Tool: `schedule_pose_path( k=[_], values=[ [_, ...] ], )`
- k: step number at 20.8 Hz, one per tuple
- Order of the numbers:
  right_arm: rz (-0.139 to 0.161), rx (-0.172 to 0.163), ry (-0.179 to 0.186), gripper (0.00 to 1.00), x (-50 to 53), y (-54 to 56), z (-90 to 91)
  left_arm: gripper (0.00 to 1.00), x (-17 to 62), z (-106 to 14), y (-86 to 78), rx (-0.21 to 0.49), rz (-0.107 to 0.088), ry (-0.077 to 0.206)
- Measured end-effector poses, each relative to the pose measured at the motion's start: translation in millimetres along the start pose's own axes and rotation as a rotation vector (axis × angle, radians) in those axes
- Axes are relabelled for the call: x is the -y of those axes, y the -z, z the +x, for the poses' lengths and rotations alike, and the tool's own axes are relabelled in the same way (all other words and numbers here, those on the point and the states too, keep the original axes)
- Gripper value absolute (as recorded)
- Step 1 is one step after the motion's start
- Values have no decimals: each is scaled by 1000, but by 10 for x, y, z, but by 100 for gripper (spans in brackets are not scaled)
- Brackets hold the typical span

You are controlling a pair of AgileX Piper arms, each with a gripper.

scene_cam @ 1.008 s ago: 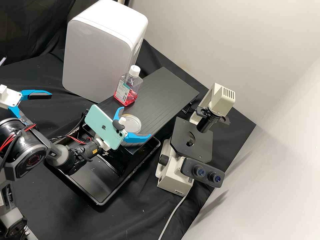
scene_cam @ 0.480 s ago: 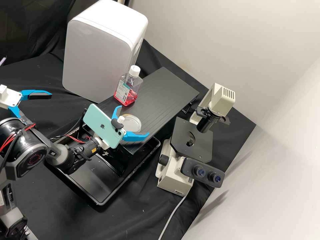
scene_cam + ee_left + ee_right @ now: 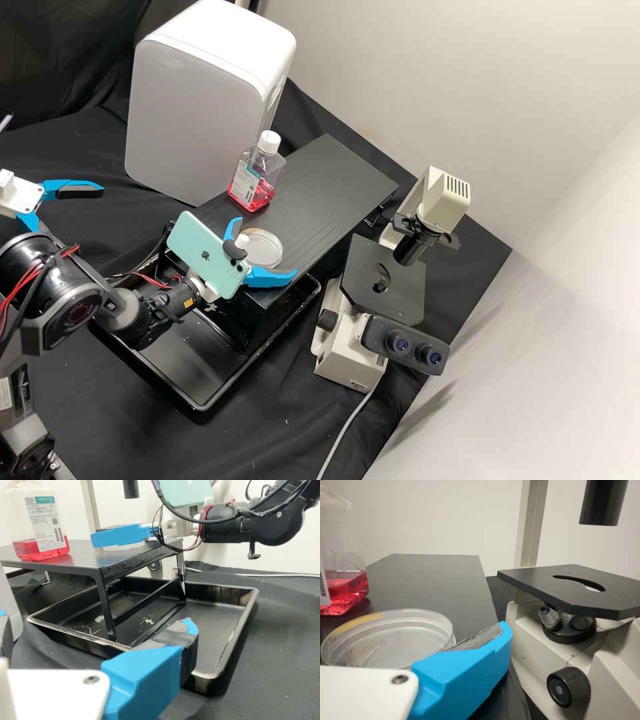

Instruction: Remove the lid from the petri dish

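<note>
1. Two pincers are in use. The left pincer [image 3: 60,212] hangs over the counter [image 3: 100,150] at far left, blue fingers spread wide, gripping nothing.
2. The right pincer [image 3: 267,247] is open, with one finger on each side of the petri dish [image 3: 261,245]. One pad [image 3: 472,639] lies just beside the rim; contact cannot be confirmed.
3. The dish, lid [image 3: 387,630] on, sits at the near edge of a black platform [image 3: 333,180] standing in a tray [image 3: 193,360].
4. A bottle [image 3: 253,177] of red liquid stands upright farther back.
5. A microscope [image 3: 373,320] stands right of the platform.
</note>
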Motion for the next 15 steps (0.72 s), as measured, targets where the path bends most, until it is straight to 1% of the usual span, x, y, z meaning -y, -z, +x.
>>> schedule_pose_path(
  k=[4,5,15],
  values=[
    [0,0,0,100,0,0,0,100,0,0,0,0,0,0],
    [0,0,0,0,0,0,0,100,0,0,0,0,0,0],
    [0,0,0,0,0,0,0,100,0,0,0,0,0,0]
  ],
)
